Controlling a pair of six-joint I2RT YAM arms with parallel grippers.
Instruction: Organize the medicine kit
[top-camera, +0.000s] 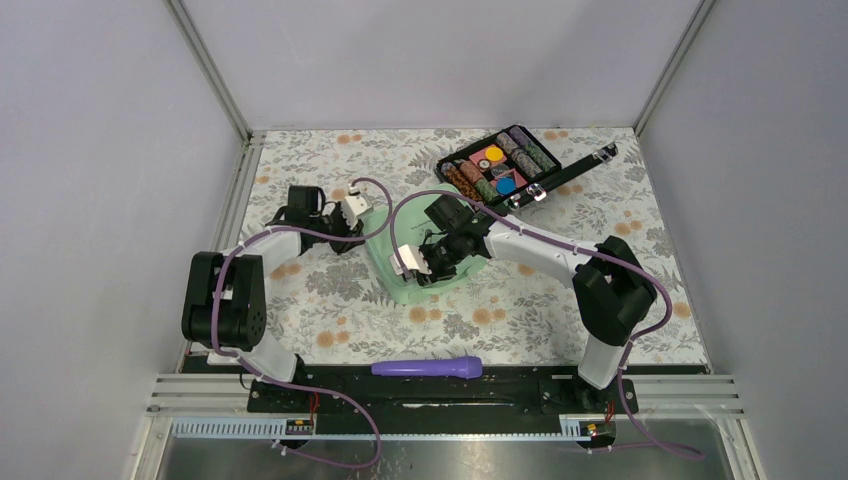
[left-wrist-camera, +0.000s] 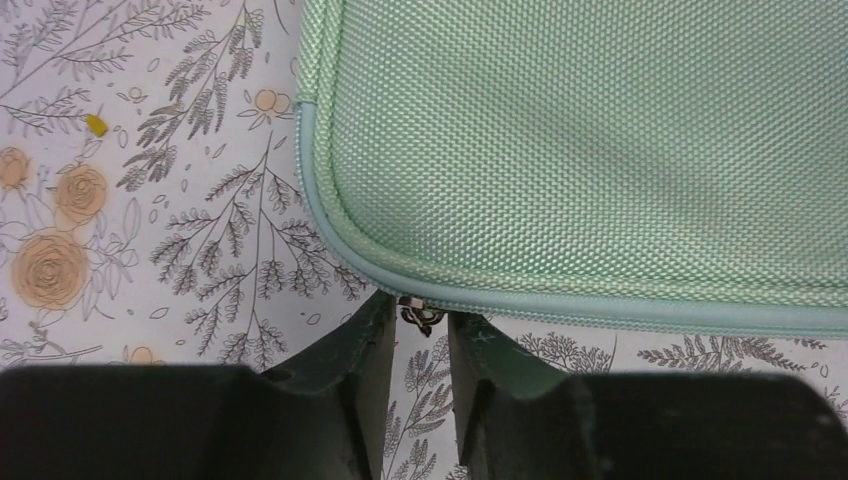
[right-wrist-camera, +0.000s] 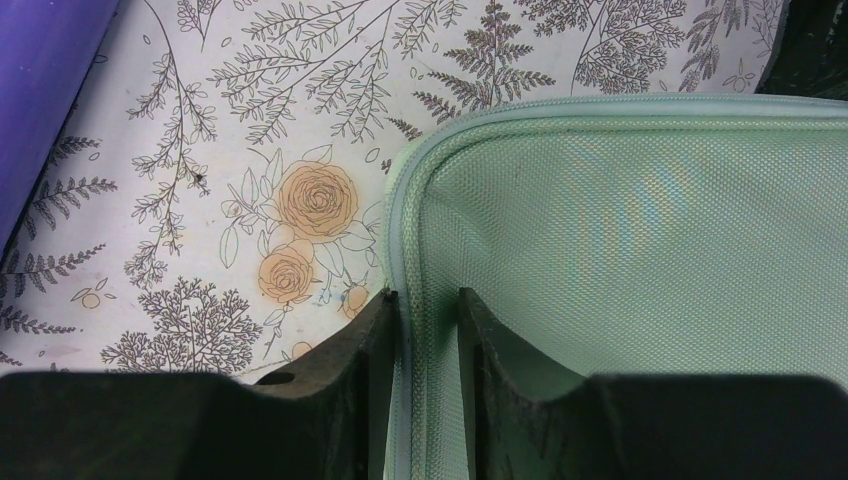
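Medicine kit (top-camera: 392, 275), a mint-green soft case of coarse woven fabric with rounded corners and a smooth piped edge, lies mid-table on the flower-printed cloth (top-camera: 300, 160), between the two arms.

At its left edge sits the left gripper (left-wrist-camera: 422, 312). Its black fingers (left-wrist-camera: 370, 345) are nearly together, with a small metal zipper pull (left-wrist-camera: 420, 316) at their tips. I cannot tell whether they pinch it.

At the kit's near corner, the right gripper (right-wrist-camera: 428, 297) is clamped on the zippered rim, one finger outside on the cloth and one against the kit's woven outer fabric.

A glossy purple cylinder (top-camera: 428, 367) lies along the near edge of the table. A black hard case (top-camera: 500, 165), open and packed with colourful rolls and discs, stands at the far right, right next to the kit.
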